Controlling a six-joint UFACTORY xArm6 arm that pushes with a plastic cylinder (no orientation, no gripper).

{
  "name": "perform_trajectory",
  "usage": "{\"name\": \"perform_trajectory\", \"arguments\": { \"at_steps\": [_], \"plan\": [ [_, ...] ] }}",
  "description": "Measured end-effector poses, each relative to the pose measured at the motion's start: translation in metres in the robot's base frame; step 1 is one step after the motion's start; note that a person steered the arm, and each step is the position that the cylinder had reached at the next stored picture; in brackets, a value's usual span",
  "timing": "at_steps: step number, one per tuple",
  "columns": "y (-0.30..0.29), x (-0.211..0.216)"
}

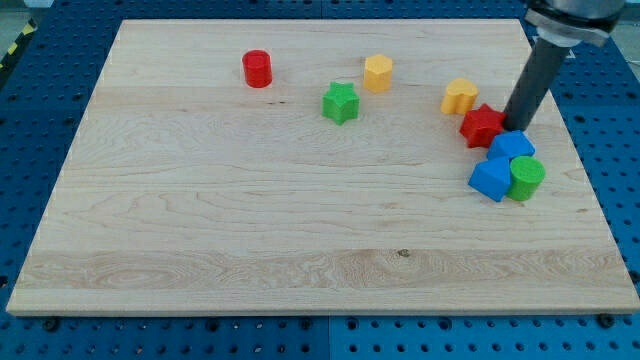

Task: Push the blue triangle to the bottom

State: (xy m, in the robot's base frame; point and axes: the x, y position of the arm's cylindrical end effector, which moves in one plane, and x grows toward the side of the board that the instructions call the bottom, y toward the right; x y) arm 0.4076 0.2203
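The blue triangle lies at the view's right, touching a green cylinder on its right. A second blue block sits just above them. My tip stands at the upper edge of that second blue block, just right of a red star. The rod rises from the tip to the view's top right.
A yellow block sits left of the rod. A yellow hexagon, a green star and a red cylinder lie across the top of the wooden board. The board's right edge is close to the cluster.
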Motion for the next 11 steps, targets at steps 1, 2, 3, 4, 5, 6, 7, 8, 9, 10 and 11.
{"name": "perform_trajectory", "arguments": {
  "at_steps": [1,2,3,4,5,6,7,8,9,10,11],
  "plan": [
    [-0.02,0.007],
    [-0.007,0.007],
    [0.031,0.007],
    [0.037,0.028],
    [0.018,0.058],
    [-0.015,0.062],
    [-0.048,0.063],
    [-0.071,0.066],
    [-0.067,0.084],
    [-0.043,0.086],
    [-0.038,0.064]
  ]
}}
